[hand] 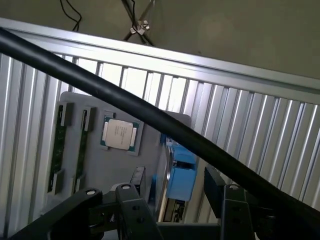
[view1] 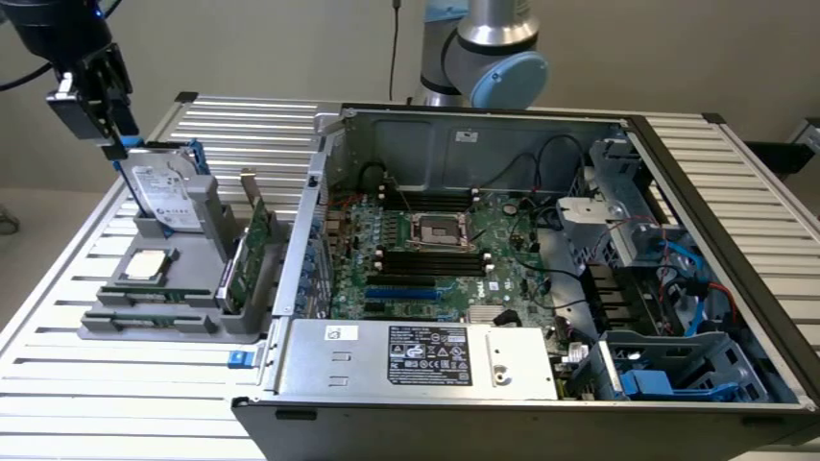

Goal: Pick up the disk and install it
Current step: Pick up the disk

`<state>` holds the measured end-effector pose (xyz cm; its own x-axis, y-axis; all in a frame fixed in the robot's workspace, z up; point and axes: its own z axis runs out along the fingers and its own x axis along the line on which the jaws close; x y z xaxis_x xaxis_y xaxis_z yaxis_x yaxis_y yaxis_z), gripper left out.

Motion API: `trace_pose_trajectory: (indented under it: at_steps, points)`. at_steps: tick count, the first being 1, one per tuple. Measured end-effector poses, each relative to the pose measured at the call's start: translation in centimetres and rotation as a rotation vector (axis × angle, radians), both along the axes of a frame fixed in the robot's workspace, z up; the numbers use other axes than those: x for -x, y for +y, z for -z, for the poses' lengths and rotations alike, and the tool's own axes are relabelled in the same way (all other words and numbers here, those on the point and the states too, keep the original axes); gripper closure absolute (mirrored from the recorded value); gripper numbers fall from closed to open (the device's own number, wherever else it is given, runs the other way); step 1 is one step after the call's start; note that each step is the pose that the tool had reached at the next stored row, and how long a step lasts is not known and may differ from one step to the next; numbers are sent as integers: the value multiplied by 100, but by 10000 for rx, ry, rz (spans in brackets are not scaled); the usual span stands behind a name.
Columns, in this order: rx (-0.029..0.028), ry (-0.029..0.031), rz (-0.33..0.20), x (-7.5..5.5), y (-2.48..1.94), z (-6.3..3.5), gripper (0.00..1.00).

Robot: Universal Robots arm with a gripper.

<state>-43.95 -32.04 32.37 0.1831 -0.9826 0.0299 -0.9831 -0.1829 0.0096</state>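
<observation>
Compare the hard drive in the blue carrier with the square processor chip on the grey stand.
The silver-grey rectangular metal hard drive in its blue plastic carrier stands upright on edge; the small square silver processor chip lies flat. The drive is larger than the chip. The drive carries a white label and blue rails; the chip is plain silver with a green rim. Both sit on the same grey plastic stand.

The gripper (view1: 119,141) hangs just above the upright disk (view1: 164,189).
</observation>
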Motion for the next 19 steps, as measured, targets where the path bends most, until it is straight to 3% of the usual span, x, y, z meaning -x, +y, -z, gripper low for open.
trace_pose_trajectory:
  at_steps: [4, 6, 9, 11, 19]
  points:
    - [-93, -24, -50, 0, -1, 40, 40]
    - [-196, -30, -68, 0, -2, 57, 40]
    - [-392, -37, -77, -1, -7, 87, 40]
    - [-461, -36, -76, 0, -14, 116, 40]
    - [-509, -45, 283, 3, -20, 230, 40]
